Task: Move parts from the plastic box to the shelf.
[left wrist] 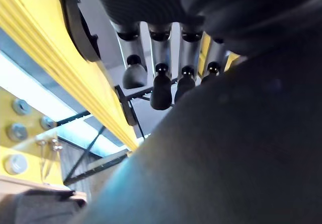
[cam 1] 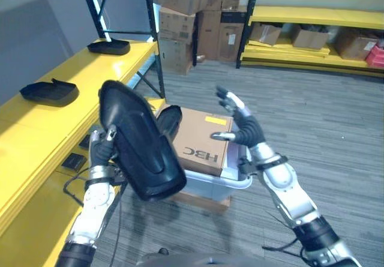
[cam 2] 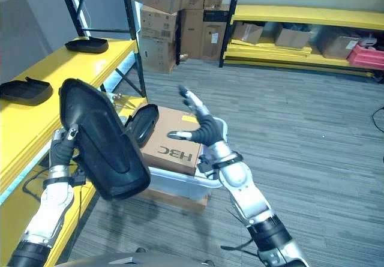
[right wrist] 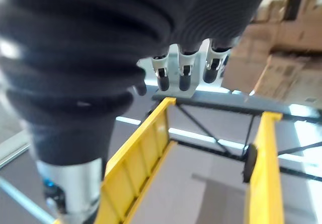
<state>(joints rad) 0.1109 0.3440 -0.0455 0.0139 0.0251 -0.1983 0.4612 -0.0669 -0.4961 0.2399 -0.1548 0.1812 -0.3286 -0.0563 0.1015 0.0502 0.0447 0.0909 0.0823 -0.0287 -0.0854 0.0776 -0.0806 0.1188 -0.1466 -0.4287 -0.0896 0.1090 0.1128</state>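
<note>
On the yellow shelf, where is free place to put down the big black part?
Bare yellow shelf lies between the two black parts: near one, far one. Nearer than the near part is also bare. The left robot hand holds the big part.

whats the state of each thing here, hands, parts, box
left hand: shut on the big black part, holding it up beside the shelf
big black part: lifted, out of the box
right hand: open, empty, above the box
plastic box: on the floor, open, holds a carton and another black part
carton: closed, in the box
two black parts: lying on the yellow shelf
</note>
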